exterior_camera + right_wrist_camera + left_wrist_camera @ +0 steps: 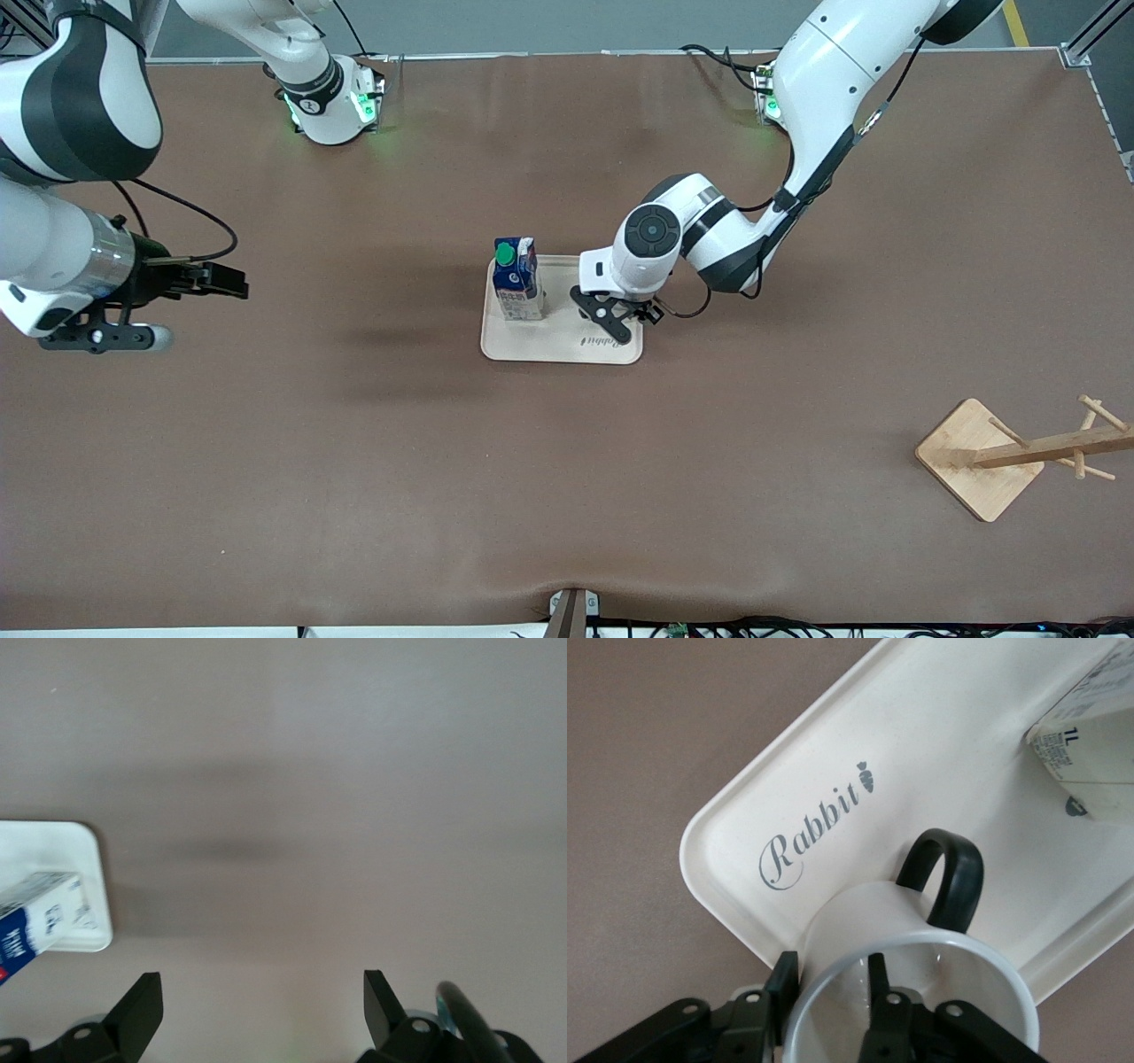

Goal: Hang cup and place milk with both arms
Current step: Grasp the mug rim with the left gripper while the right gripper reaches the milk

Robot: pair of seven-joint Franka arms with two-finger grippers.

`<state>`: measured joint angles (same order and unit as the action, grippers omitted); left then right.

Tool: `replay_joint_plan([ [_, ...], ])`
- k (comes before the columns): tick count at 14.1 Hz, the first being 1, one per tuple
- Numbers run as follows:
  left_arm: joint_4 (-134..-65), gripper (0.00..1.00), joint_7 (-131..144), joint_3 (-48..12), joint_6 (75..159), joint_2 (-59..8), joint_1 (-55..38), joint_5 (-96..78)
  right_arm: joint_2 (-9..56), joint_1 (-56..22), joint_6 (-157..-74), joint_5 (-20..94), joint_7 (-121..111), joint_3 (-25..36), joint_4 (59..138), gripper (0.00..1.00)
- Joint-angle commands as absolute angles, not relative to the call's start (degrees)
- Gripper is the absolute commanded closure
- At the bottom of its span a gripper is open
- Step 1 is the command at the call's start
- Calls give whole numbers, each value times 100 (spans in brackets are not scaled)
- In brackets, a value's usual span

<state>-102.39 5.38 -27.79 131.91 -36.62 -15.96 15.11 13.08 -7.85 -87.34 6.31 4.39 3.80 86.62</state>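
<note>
My left gripper [828, 992] pinching the cup [908, 992] rim on the tray [744, 828] — milk [516, 279] beside it, my right gripper [261, 1010] fingers spread, moving over bare table [354, 461].

glossy white cup [859, 930], matt tray [939, 753], wooden rack [1019, 452]

Item count: one milk carton [516, 280], one white mug [908, 992], one cream tray [532, 341], one wooden mug rack [1019, 454], two robot arms.
</note>
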Motion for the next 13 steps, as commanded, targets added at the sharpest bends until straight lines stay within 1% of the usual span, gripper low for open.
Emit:
replay_joint_plan([
  [1, -10029, 99, 501, -2786, 13210, -3797, -1705, 1714, 1354, -1045, -8239, 791, 615, 396, 8631, 0],
  [2, -10020, 100, 501, -2786, 13210, -3797, -1705, 1714, 1345, -1272, -7992, 791, 737, 396, 8605, 0],
  [3, -9985, 100, 501, -2777, 13201, -3788, -1696, 1714, 1336, -1553, -7954, 687, 817, 413, 8587, 0],
  [5, -9879, 100, 510, -2777, 13149, -3727, -1679, 1714, 1353, -1696, -8129, 633, 817, 404, 8596, 0],
  [7, -9870, 100, 501, -2786, 13131, -3613, -1600, 1714, 1537, -1854, -8567, 642, 713, 396, 8613, 0],
  [9, -9826, 100, 501, -2760, 13087, -3420, -1512, 1705, 1704, -2108, -8648, 790, 712, 387, 8605, 0],
  [11, -9800, 100, 492, -2786, 12781, -3192, -1337, 1644, 1810, -2363, -8666, 809, 704, 387, 8552, 0],
  [13, -9782, 100, 501, -2795, 12421, -2867, -1135, 1609, 1933, -2390, -8657, 782, 659, 387, 8482, 0],
])
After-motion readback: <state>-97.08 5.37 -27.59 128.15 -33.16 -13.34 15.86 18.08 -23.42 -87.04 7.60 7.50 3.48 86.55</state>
